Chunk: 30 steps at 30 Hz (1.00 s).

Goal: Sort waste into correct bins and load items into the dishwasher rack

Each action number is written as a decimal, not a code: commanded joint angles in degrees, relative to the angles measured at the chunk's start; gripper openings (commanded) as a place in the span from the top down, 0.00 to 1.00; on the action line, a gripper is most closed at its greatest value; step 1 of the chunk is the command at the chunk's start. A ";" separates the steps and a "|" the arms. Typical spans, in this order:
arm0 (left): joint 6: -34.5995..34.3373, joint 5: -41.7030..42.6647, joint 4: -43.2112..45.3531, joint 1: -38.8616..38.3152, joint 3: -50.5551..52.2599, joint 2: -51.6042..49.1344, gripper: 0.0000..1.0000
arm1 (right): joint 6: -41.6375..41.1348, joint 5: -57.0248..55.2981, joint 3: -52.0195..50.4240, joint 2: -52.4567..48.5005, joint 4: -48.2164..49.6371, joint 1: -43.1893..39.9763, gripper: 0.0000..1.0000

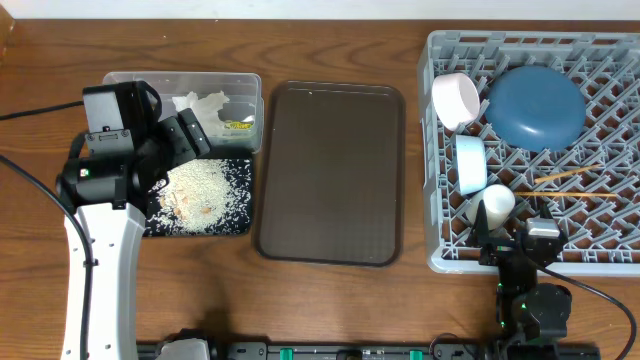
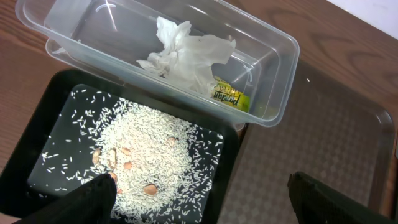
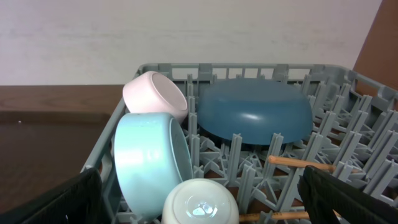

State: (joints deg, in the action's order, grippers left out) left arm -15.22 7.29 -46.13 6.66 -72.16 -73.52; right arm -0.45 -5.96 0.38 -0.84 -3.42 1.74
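Observation:
The grey dishwasher rack (image 1: 600,262) at the right holds the dark-blue bowl (image 1: 536,106), the cream bowl (image 1: 455,99), the light-blue bowl (image 1: 469,163), the small white cup (image 1: 497,204) and the chopsticks (image 1: 560,177). They also show in the right wrist view: dark-blue bowl, cream bowl (image 3: 155,94), light-blue bowl (image 3: 149,158), cup (image 3: 200,202), chopsticks (image 3: 298,163). The clear tub (image 1: 245,88) holds tissue (image 2: 183,53) and a yellow wrapper (image 2: 229,96). The black tray (image 2: 50,134) holds rice (image 2: 149,158). My left gripper (image 2: 199,202) is open and empty over the black tray. My right gripper (image 3: 199,199) is open and empty at the rack's front.
The brown serving tray (image 1: 333,170) lies between the bins and the rack. A few tan bits lie among the rice. The rack reaches the table's right edge.

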 commanded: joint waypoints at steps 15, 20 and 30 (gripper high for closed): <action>10.67 -0.22 27.63 -1.33 23.87 20.24 0.09 | -0.59 0.22 -0.07 0.57 -0.24 -0.17 0.01; 10.71 -0.28 41.88 -1.31 43.12 36.76 0.09 | -0.59 0.22 -0.07 0.57 -0.24 -0.17 0.01; 10.67 -0.28 46.66 -1.33 64.08 61.55 0.09 | -0.59 0.22 -0.07 0.57 -0.24 -0.17 0.01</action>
State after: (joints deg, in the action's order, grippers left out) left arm -5.63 7.09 0.12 5.41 -10.24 -15.62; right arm -0.60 -5.93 0.38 -0.67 -3.44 1.74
